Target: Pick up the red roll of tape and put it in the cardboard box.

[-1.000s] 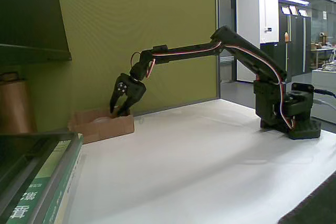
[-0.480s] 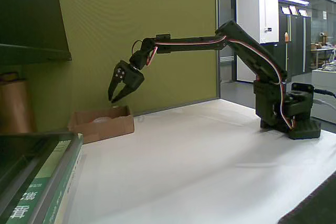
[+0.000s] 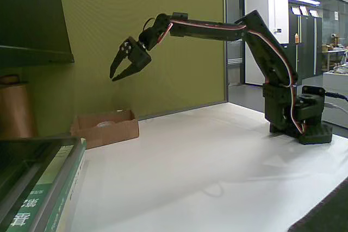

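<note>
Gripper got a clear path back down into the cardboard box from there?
Probably yes: the gripper hangs open in the air above the cardboard box, whose top is open, and nothing shows between them.

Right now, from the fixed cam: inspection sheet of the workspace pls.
Surface: white table, bare in the middle.
Job's things: low brown cardboard box at the back left by the green wall; something pale shows over its rim, red roll of tape not identifiable.
Clutter: green-and-white books front left; brown-copper cylinder at the left edge.
Gripper: black gripper open, empty, raised above the box.
Cables: red and white wires along the arm.
Surroundings: green wall, office area behind on the right.
</note>
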